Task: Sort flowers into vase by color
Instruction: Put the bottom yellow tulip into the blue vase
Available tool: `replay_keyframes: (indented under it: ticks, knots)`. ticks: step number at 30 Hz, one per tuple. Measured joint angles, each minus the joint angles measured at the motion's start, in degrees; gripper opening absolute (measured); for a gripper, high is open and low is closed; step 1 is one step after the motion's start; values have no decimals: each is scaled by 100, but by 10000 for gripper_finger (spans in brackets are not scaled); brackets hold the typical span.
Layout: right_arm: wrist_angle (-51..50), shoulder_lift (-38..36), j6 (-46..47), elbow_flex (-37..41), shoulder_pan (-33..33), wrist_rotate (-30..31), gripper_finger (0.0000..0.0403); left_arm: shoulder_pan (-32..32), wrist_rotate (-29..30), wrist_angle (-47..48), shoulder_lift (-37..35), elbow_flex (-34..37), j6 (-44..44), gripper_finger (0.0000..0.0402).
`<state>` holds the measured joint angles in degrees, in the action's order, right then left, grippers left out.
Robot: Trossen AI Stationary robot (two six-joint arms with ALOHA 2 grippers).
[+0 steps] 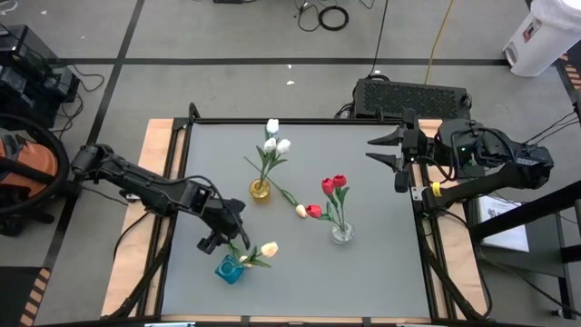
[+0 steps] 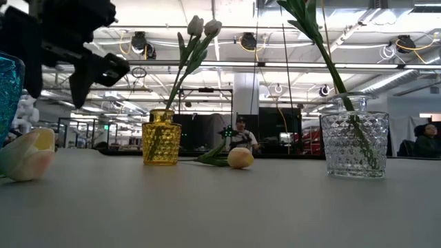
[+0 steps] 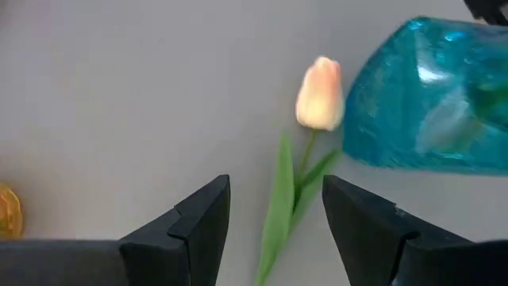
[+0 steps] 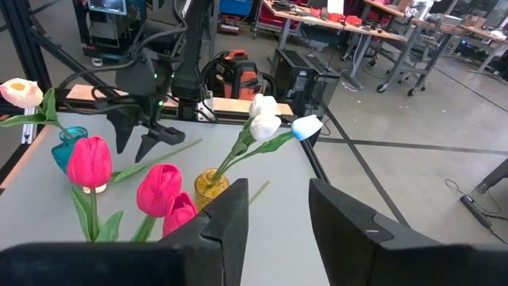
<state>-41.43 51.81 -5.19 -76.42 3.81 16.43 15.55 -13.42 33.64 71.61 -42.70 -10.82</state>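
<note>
Dark left jaws (image 1: 216,238) hang open, holding nothing, over a yellow tulip (image 1: 269,249) lying beside the blue vase (image 1: 229,269). White tulips (image 1: 275,141) stand in the yellow vase (image 1: 260,190), red tulips (image 1: 333,185) in the clear vase (image 1: 342,232). Right jaws (image 1: 388,154) wait open, far right.

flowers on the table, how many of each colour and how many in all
white tulips: 3
red-pink tulips: 3
pale yellow tulips: 3, as far as the views show
total: 9
</note>
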Motion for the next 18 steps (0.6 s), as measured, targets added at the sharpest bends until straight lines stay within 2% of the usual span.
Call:
replay_keyframes:
  ticks: [10, 18]
  knots:
    - [0, 1, 0, 0, 0, 0, 125, -2, 22, -623, 195, 881, 660, 208]
    - [-2, 0, 0, 2, 0, -2, 125, -2, 38, -640, 258, 1058, 705, 208]
